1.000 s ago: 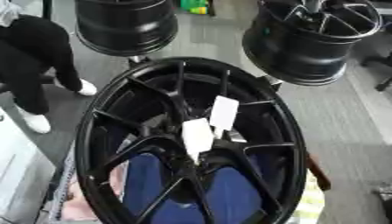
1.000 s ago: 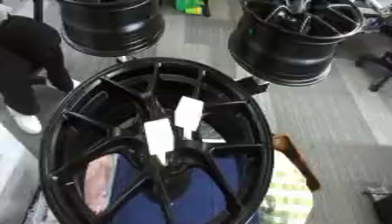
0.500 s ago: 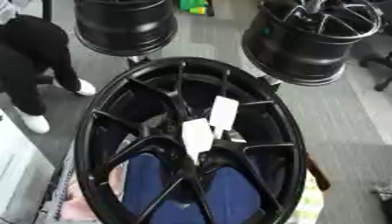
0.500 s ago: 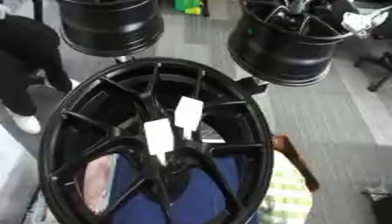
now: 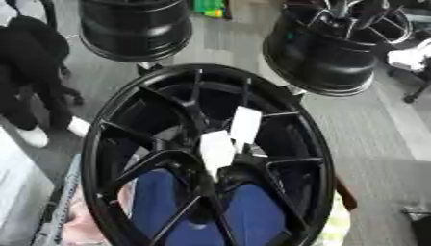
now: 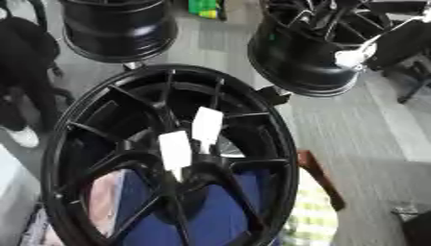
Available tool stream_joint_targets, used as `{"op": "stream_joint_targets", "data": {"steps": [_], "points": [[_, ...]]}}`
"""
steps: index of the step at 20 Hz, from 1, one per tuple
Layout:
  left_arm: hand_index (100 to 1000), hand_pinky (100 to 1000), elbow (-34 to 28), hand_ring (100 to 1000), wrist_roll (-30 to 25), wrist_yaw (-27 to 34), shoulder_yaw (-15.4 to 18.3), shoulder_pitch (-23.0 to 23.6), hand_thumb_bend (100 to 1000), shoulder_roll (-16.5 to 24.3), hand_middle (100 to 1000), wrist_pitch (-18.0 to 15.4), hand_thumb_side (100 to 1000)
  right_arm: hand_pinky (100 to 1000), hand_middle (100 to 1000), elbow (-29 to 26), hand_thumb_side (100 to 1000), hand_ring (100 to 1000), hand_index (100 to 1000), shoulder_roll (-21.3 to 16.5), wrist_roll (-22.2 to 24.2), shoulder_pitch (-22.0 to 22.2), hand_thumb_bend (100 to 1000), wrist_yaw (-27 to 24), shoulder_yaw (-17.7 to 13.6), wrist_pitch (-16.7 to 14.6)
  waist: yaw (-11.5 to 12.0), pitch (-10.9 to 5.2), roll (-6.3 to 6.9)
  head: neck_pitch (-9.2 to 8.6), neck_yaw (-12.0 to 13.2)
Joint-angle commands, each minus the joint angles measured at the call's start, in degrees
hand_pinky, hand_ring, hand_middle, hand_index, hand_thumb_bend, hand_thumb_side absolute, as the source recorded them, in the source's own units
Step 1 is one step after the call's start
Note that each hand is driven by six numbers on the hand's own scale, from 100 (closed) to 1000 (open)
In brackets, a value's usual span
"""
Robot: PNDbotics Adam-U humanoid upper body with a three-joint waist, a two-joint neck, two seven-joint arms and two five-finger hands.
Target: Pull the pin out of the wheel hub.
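A large black spoked wheel [image 5: 151,120] fills the middle of both views, its face turned toward me. At its hub [image 5: 221,174] two white tags stand out: one [image 5: 216,149] at the centre and one [image 5: 245,124] a little up and to the right. I cannot make out the pin itself. Blue fabric [image 5: 252,211] shows through the lower spokes. My right hand appears at the upper right in both views.
Two more black wheels stand behind, one at the upper left [image 5: 134,29] and one at the upper right [image 5: 333,53]. A person in black [image 5: 33,72] stands at the left edge. Grey floor [image 5: 379,134] lies to the right; a brown piece [image 6: 320,178] sits beside the rim.
The whole picture has shifted slightly, so the camera has moved. The wheel and its tags stay in place relative to each other.
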Motion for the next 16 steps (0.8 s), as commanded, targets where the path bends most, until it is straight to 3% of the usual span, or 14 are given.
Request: {"op": "stream_joint_targets", "data": {"steps": [1, 8, 16], "points": [[833, 754, -0.95, 823, -0.23, 0.21, 0.23, -0.36, 233, 2.11, 716, -0.07, 545, 871, 791, 2.31, 548, 845, 845, 1.40, 3.24, -3.57, 172, 0.79, 2.14, -0.20, -0.19, -1.12, 0.26, 0.04, 0.01], [833, 754, -0.95, 824, -0.15, 0.18, 0.29, 0.00, 233, 2.09, 716, 0.01, 545, 870, 793, 8.18, 575, 847, 852, 8.31, 8.37, -10.97, 200, 0.33, 7.98, 0.24, -0.65, -1.46, 0.22, 0.31, -0.08], [833, 754, -0.95, 824, -0.13, 0.20, 0.29, -0.04, 233, 2.08, 716, 0.01, 547, 866, 797, 12.61, 590, 851, 869, 13.02, 9.66, -14.79, 238, -0.93, 11.75, 0.14, -0.66, -1.52, 0.07, 0.79, -0.23]]}}
